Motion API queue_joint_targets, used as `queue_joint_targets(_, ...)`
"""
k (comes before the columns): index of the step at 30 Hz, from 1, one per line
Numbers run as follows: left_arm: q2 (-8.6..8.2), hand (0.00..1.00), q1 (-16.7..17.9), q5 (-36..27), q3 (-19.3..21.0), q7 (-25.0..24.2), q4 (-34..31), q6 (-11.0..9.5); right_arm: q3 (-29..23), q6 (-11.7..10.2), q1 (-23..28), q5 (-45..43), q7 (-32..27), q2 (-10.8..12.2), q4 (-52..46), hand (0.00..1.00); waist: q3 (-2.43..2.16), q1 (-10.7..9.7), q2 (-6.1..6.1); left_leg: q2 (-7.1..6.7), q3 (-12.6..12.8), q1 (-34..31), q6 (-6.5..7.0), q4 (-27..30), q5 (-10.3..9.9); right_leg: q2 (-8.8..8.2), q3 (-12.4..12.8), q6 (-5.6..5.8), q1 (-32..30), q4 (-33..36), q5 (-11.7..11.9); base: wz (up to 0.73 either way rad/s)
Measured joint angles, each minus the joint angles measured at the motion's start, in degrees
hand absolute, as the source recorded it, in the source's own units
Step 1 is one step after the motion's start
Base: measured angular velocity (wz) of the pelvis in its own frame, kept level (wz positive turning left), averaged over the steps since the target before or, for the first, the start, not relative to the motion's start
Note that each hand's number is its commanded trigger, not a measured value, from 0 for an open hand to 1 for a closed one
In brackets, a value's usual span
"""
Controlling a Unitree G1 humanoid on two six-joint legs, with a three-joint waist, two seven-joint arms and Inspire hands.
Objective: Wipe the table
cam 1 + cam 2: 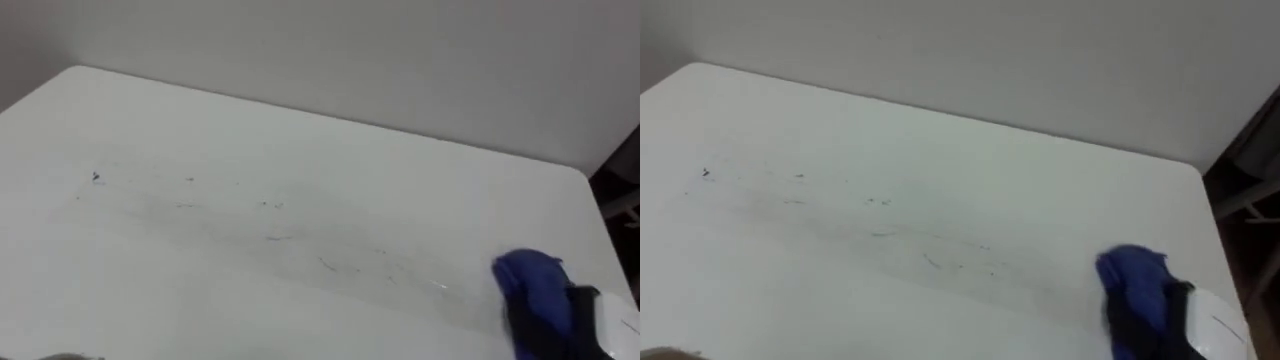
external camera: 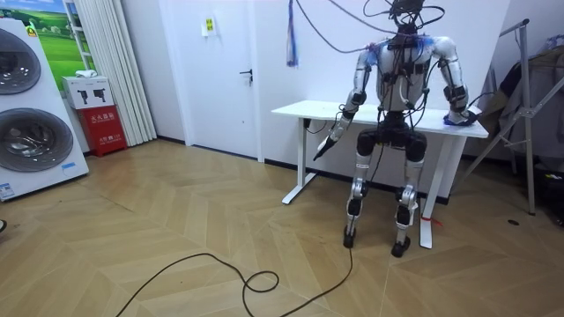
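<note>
A white table (image 1: 300,150) bears faint dark smudges (image 1: 272,206) across its middle and a small dark speck (image 1: 96,177) towards its left. Near the table's right edge is a blue cloth (image 1: 528,274). My right hand (image 1: 556,322) holds it and wipes the table with it, and the cloth covers the fingers. The cloth (image 1: 1133,276) and right hand (image 1: 1143,325) look the same in the right eye view. In the room view I stand at the table (image 2: 304,109) with my right hand (image 2: 457,115) on its top. My left hand (image 2: 325,146) hangs below the table's edge, fingers straight.
A pale wall runs behind the table. A dark rack (image 1: 622,190) stands beyond its right edge. The room view shows washing machines (image 2: 31,114), a red box (image 2: 104,127), a door (image 2: 231,70) and a metal stand (image 2: 520,114) at the room view's right.
</note>
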Motion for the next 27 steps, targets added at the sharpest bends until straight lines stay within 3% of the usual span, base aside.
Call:
queue_joint_targets(3, 0.10, 0.00, -0.3, -0.3, -1.2, 1.4, -0.8, -0.1, 0.2, 1.2, -2.1, 0.2, 0.8, 0.3, 0.2, 1.00, 0.01, -0.2, -0.03, 0.01, 0.4, 0.2, 0.06, 0.0, 0.0, 0.12, 0.6, -0.09, -0.2, -0.1, 0.3, -0.10)
queue_joint_targets(5, 0.10, 0.00, -0.4, -1.3, -2.7, 1.7, -0.8, 0.1, 1.0, 3.3, -3.9, 0.5, 1.8, 0.8, -0.4, 1.00, 0.03, 0.0, 0.03, 0.26, 1.3, 0.5, 0.03, -0.2, 0.0, 0.47, 1.7, -0.63, -0.6, 0.1, 0.8, -0.31)
queue_joint_targets(7, -0.03, 0.00, -1.4, -3.4, -5.7, 2.3, -0.8, 0.5, 3.2, 7.9, -6.8, 0.5, 4.1, 2.5, -2.9, 1.00, 0.07, 1.3, 0.13, 0.94, 3.4, 1.0, -0.08, -0.5, 0.0, 1.23, 3.7, -0.85, -1.0, -0.1, 1.4, -0.50)
queue_joint_targets(11, -0.81, 0.00, -3.8, -6.1, -7.9, 2.9, -0.8, 0.6, 8.9, 12.2, -10.6, -3.0, 10.1, 4.4, -8.8, 1.00, 0.16, 3.1, 0.37, 1.17, 3.9, 0.9, -0.33, -1.2, 0.1, 1.99, 5.1, -1.49, -2.6, 0.1, 1.9, -0.33)
queue_joint_targets(12, -0.99, 0.00, -4.6, -6.7, -8.2, 3.0, -0.8, 0.7, 11.5, 13.4, -11.6, -5.0, 12.9, 5.0, -11.7, 1.00, 0.43, 3.8, 0.52, 1.23, 3.6, 0.9, -0.47, -1.7, 0.3, 2.26, 5.0, -1.78, -2.9, -0.1, 2.0, -0.17)
queue_joint_targets(16, -1.04, 0.00, -5.3, -8.7, -11.2, 3.9, -0.8, 0.6, 20.5, 12.8, -12.3, -11.1, 18.8, 6.9, -19.5, 1.00, 0.60, 4.7, 0.96, 1.41, 1.7, 0.0, -0.74, -2.3, 0.5, 2.87, 4.7, -2.63, -3.5, 0.0, 1.8, 0.14)
queue_joint_targets(18, -1.35, 0.00, -5.0, -9.1, -12.1, 3.9, -0.8, 0.5, 22.1, 12.1, -13.0, -12.4, 20.4, 6.9, -21.0, 0.77, 1.00, 5.7, 1.53, 1.42, 1.6, 0.0, -0.53, -2.5, 0.6, 2.94, 4.7, -2.58, -3.6, -0.1, 1.5, 0.05)
queue_joint_targets(20, -1.37, 0.00, -4.5, -9.0, -12.7, 3.9, -0.7, 0.5, 22.6, 11.8, -13.2, -13.2, 21.1, 6.9, -22.2, 0.11, 1.19, 6.2, 1.70, 1.41, 1.6, 0.1, -0.50, -3.1, 0.5, 2.94, 4.7, -2.44, -3.7, -0.1, 1.3, 0.00)
queue_joint_targets(21, -1.35, 0.00, -4.2, -9.0, -12.6, 3.9, -0.4, 0.4, 22.9, 11.3, -13.5, -13.4, 21.3, 6.9, -22.2, 0.00, 1.25, 6.2, 1.67, 1.41, 1.6, 0.3, -0.48, -3.4, 0.5, 2.95, 4.7, -2.39, -3.7, -0.1, 1.2, 0.00)
queue_joint_targets(23, -1.46, 0.00, -4.0, -8.9, -12.6, 3.9, -0.1, 0.4, 22.9, 10.4, -14.0, -13.6, 21.8, 6.9, -22.1, 0.00, 1.42, 6.1, 1.60, 1.41, 1.7, 0.6, -0.44, -3.6, 0.5, 2.97, 4.7, -2.31, -3.7, -0.1, 1.1, -0.04)
queue_joint_targets(24, -1.50, 0.00, -4.1, -8.9, -12.6, 3.9, -0.1, 0.4, 23.0, 10.1, -14.4, -13.7, 22.0, 6.9, -22.1, 0.00, 1.85, 6.0, 1.43, 1.40, 1.9, 0.6, -0.40, -3.6, 0.4, 2.97, 4.8, -2.31, -3.7, -0.2, 1.1, -0.05)
queue_joint_targets(25, -1.50, 0.00, -4.1, -8.9, -12.6, 3.9, 0.0, 0.4, 23.0, 10.0, -14.5, -13.7, 22.1, 6.9, -21.9, 0.00, 1.97, 5.9, 1.28, 1.40, 1.9, 0.7, -0.38, -3.6, 0.4, 2.97, 4.8, -2.31, -3.7, -0.2, 1.2, -0.05)
queue_joint_targets(27, -1.57, 0.00, -4.5, -9.0, -12.7, 3.9, 0.0, 0.3, 23.0, 9.7, -14.1, -13.8, 22.3, 6.9, -21.7, 0.00, 1.82, 5.8, 1.28, 1.43, 2.0, 0.9, -0.38, -3.6, 0.1, 2.98, 4.9, -2.31, -3.4, -0.1, 1.1, -0.04)
